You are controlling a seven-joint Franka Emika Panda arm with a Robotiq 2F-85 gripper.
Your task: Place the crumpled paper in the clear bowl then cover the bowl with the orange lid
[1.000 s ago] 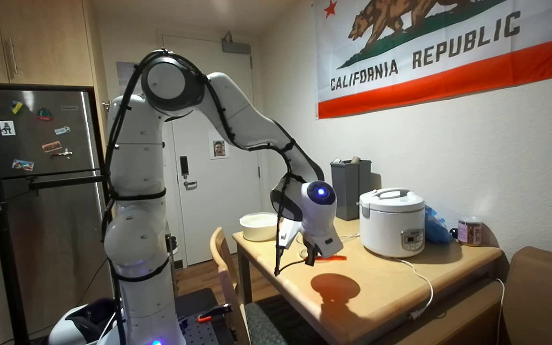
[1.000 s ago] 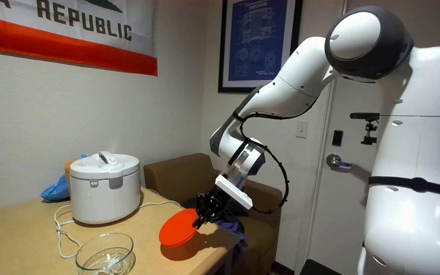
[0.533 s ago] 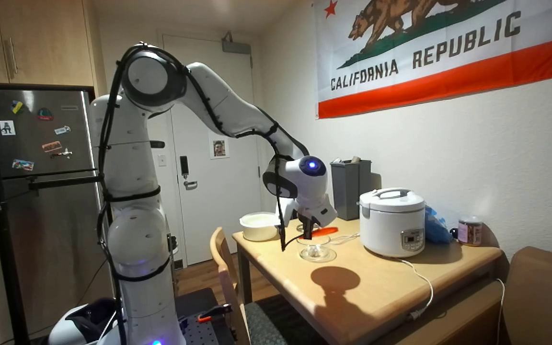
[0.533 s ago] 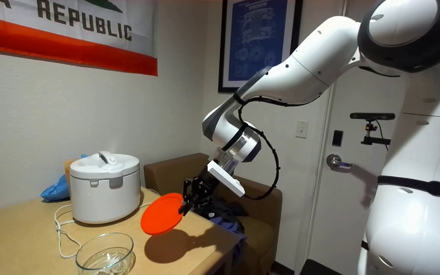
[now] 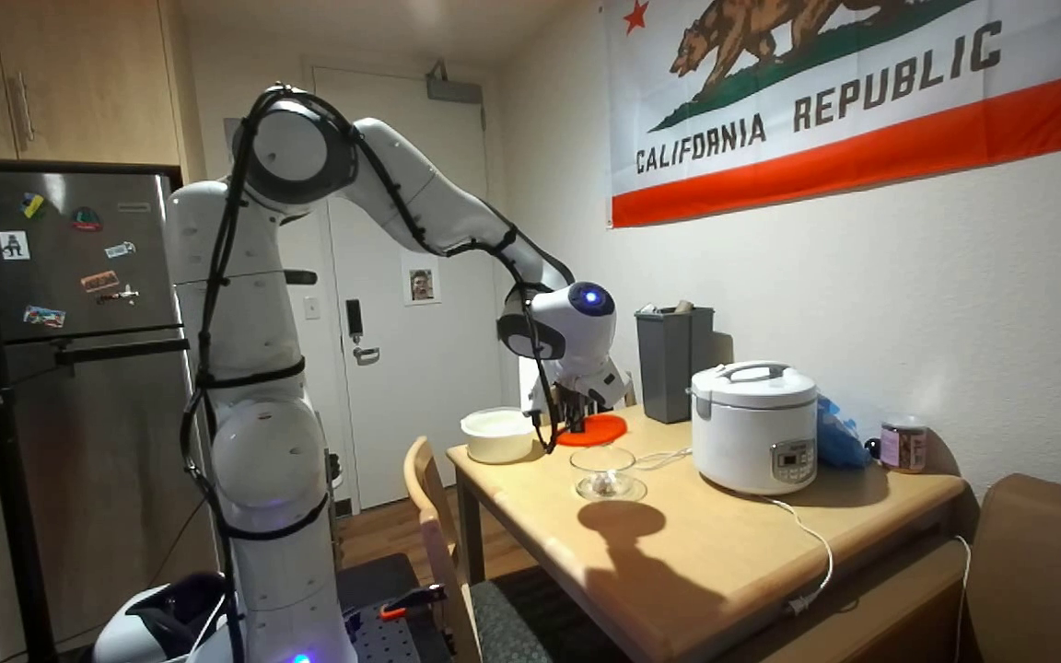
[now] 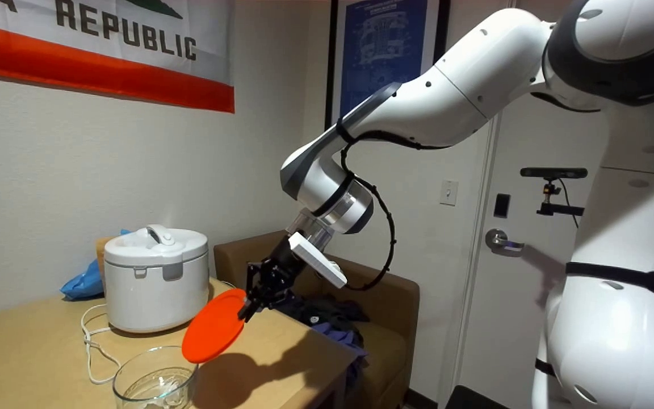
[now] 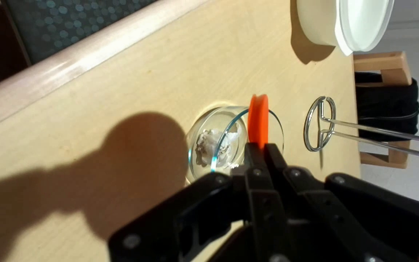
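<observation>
My jaws are narrow, pinching the orange lid [image 6: 213, 325] by one edge, approx its 2 o'clock side in an exterior view. Lid's in the air over the desk [image 5: 724, 543], tilted, w/ its low edge overlapping the rim of the clear bowl [image 6: 154, 363] at abt 2 o'clock in that view; can't tell whether the two touch. In wrist view I get the lid [image 7: 258, 120] edge-on, pointing to 12 o'clock from the jaws, which fill the 5 to 6 o'clock part. Same view gives me the crumpled paper [image 7: 207, 143] thru the bowl's side: it's down inside, & the clear bowl stands upright on the desk. A big shadow [image 7: 144, 153] lies on the desk at approx 9 o'clock from it, a white bowl [image 7: 364, 22] is btwn 1 and 2, well apart, and a metal ring [image 7: 306, 129] sits nearer, just shy of 3. In an exterior view the lid [image 5: 600, 430] shows at 12 o'clock from the clear bowl; white bowl's at abt 10, grey bin [image 5: 664, 368] at 1, white rice cooker [image 5: 742, 451] btwn 2 and 3. A blue bag [image 5: 844, 437] pokes out past the cooker's 3 o'clock side, w/ a jar [image 5: 903, 447] just beyond, same dir. A wooden chair [image 5: 443, 566] is by the desk, btwn 8 and 9 from the clear bowl; a CALIFORNIA REPUBLIC flag [image 5: 807, 138] hangs at approx 1.
</observation>
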